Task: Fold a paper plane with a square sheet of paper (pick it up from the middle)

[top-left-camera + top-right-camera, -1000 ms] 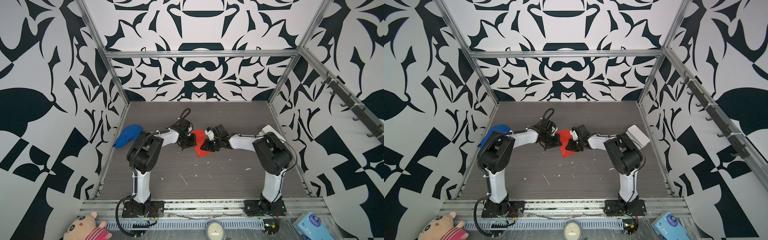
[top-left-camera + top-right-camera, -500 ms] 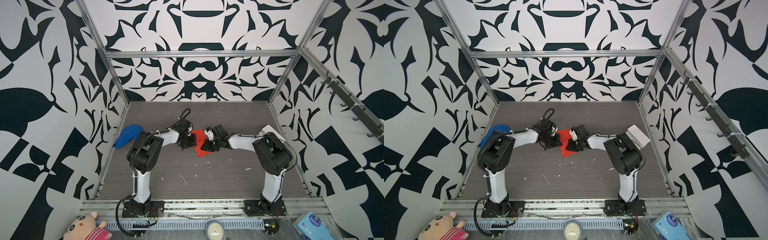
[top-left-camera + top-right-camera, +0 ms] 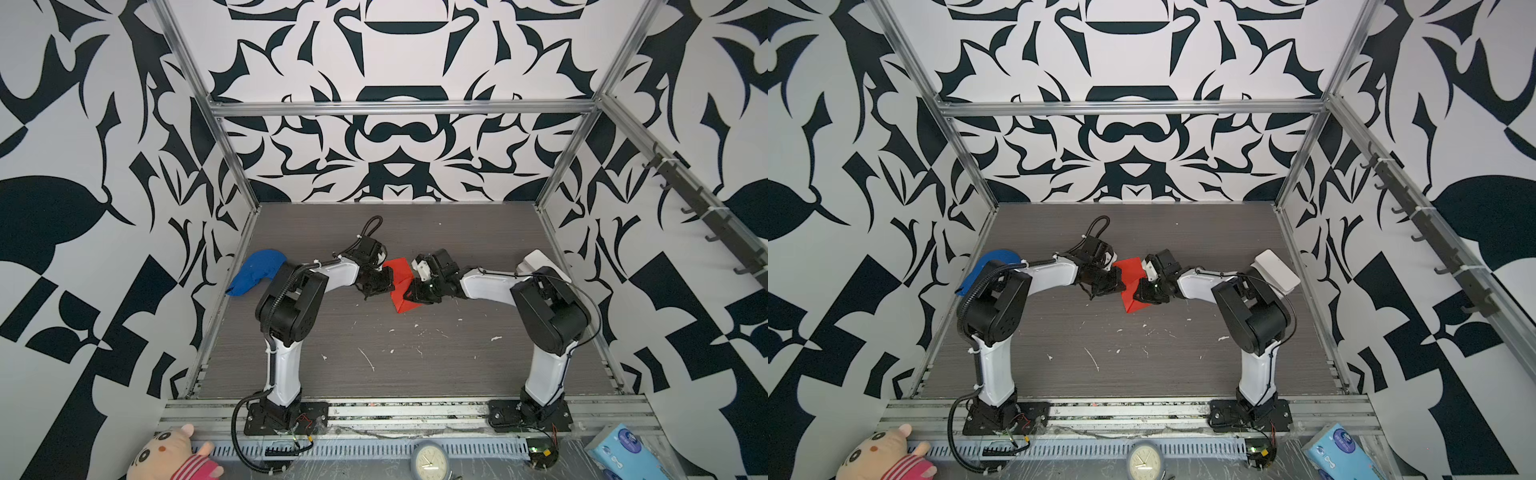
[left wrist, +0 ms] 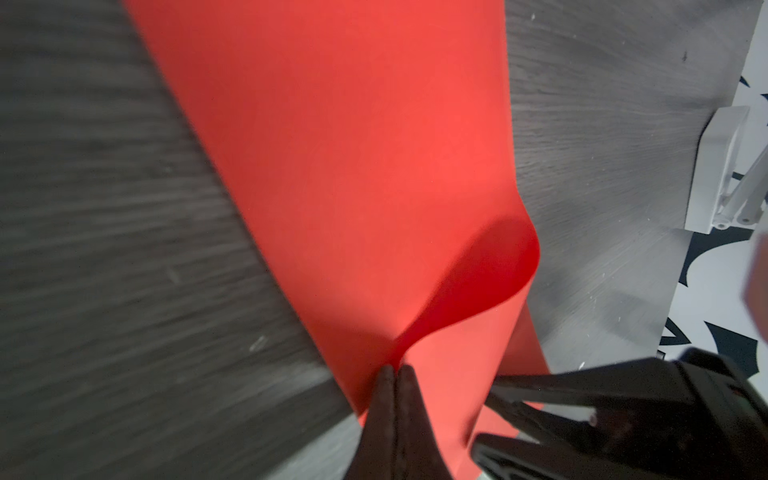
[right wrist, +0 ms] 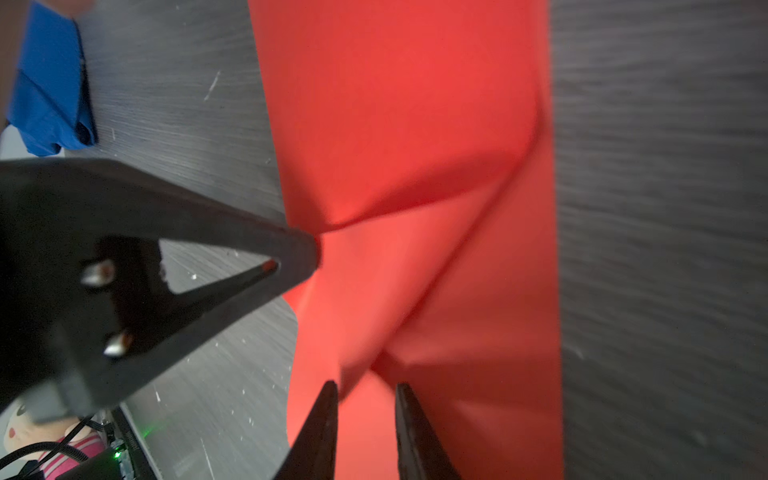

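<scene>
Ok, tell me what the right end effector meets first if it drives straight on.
Almost at once, the thin bright red paper sheet: a raised fold seems just ahead of the right end effector.

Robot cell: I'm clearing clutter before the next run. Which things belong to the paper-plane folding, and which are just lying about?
In the job: red paper sheet, left gripper, right gripper.
Lying about: blue cloth, white box, plush toy, clock, tissue pack.

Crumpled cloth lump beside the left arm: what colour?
Solid blue; the crumpled cloth lump shows best in a top view.
</scene>
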### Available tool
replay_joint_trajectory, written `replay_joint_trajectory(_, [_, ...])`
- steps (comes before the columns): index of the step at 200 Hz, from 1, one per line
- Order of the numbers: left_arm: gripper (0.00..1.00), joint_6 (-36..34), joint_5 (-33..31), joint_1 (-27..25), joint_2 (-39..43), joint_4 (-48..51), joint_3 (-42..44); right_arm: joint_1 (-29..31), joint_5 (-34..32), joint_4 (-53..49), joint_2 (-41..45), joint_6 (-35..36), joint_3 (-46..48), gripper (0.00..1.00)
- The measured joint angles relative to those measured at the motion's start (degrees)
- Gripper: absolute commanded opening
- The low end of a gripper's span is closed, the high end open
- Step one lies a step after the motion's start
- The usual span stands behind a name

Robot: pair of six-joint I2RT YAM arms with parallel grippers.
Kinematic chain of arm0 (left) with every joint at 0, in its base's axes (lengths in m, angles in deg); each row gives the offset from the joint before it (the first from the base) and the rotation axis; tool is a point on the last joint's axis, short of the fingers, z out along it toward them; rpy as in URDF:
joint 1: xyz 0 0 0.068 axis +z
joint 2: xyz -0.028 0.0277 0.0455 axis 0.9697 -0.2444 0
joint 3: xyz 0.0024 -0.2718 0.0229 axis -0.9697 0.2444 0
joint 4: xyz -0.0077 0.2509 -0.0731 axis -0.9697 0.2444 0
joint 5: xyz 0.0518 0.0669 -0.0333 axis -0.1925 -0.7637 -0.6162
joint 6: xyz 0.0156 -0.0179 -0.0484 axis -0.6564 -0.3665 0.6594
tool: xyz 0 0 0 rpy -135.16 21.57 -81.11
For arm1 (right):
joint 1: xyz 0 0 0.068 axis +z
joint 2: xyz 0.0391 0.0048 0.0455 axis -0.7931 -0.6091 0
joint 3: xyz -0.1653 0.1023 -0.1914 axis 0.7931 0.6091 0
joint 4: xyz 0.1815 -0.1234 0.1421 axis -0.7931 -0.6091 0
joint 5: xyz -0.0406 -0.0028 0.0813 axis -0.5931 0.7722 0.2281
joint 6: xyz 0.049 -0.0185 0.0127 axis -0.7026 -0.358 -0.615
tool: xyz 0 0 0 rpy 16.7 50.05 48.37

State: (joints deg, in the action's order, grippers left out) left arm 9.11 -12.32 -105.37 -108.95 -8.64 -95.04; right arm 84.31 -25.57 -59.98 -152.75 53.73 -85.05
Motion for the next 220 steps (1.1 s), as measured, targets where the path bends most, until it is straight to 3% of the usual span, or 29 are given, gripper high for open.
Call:
replay_joint_trajectory(41, [0.00,-0.2,0.0,0.0,0.0,0.0,0.0,0.2,1.8,1.4,5.2,-1.6,2.1,0.20])
replay_joint_trajectory(84, [0.00,-0.2,-0.2,0.0,-0.1,0.0,-0.2,2.5,5.1,3.3,2.2,-3.0,1.9,0.14])
replay_joint_trajectory(220, [0.00,-0.4,-0.2,0.0,-0.2,0.0,-0.4,2.8,5.8,6.6,-1.5,-6.8,3.1,0.13])
